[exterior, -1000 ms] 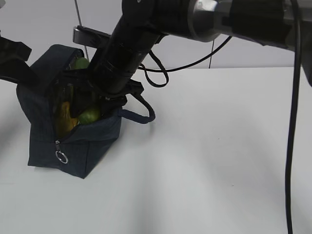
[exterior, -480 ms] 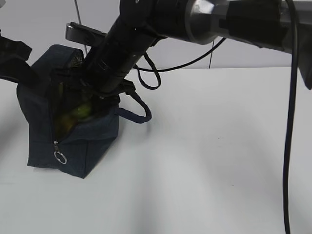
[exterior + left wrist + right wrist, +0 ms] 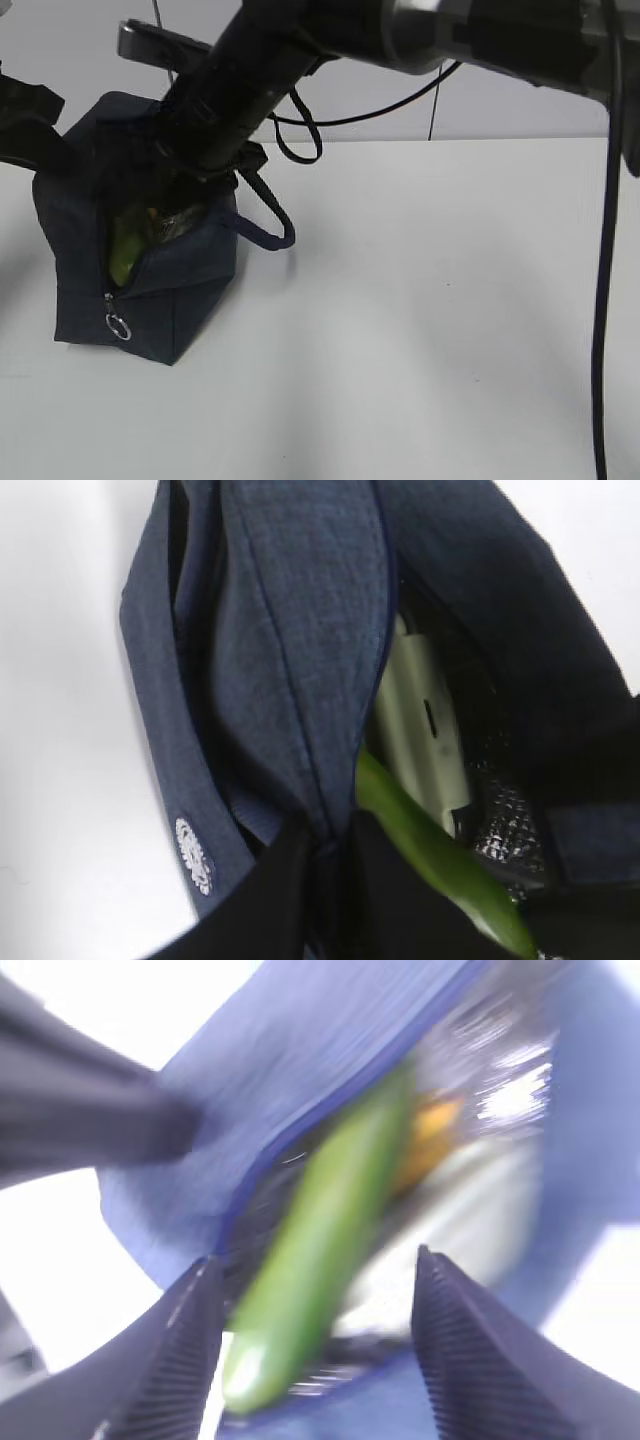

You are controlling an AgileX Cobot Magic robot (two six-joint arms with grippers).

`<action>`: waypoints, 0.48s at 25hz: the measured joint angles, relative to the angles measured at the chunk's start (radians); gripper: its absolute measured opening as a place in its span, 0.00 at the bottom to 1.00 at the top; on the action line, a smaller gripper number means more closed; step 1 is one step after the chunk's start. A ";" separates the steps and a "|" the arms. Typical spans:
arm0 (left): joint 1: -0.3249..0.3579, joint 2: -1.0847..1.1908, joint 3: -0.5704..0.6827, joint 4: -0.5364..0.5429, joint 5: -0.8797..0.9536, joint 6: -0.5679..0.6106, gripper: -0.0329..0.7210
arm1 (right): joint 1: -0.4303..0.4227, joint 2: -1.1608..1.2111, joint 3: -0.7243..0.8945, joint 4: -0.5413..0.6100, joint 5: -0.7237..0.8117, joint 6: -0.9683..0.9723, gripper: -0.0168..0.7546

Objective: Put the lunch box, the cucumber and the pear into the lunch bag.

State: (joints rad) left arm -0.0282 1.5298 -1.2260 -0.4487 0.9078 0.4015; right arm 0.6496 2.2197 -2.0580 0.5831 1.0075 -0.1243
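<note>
Right wrist: right claw (image 3: 315,1345) spread empty over cucumber (image 3: 320,1250) (left claw (image 3: 325,880) pinches lunch bag (image 3: 290,660) rim).

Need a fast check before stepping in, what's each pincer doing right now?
Left pincer: closed on the lunch bag fabric.
Right pincer: open, empty, above the cucumber.

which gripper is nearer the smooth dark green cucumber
Right. The right gripper hangs open just above the cucumber; the left gripper pinches the navy fabric lunch bag's flap beside it.

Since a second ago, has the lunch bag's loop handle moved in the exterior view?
Yes. The loop handle has shifted left and slightly up against the table's back edge, as the lunch bag top leaned left.
</note>
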 joint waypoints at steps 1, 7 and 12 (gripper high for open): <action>0.000 0.000 0.000 0.000 0.000 0.001 0.07 | 0.000 -0.003 -0.037 -0.011 0.002 -0.006 0.63; 0.000 0.000 0.000 0.001 0.001 0.001 0.07 | 0.000 -0.046 -0.149 -0.253 0.042 0.082 0.63; 0.000 0.000 0.000 0.001 0.002 0.001 0.07 | 0.000 -0.045 -0.156 -0.417 0.127 0.185 0.63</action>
State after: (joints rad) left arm -0.0282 1.5298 -1.2260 -0.4478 0.9102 0.4022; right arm 0.6496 2.1751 -2.2142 0.1666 1.1350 0.0604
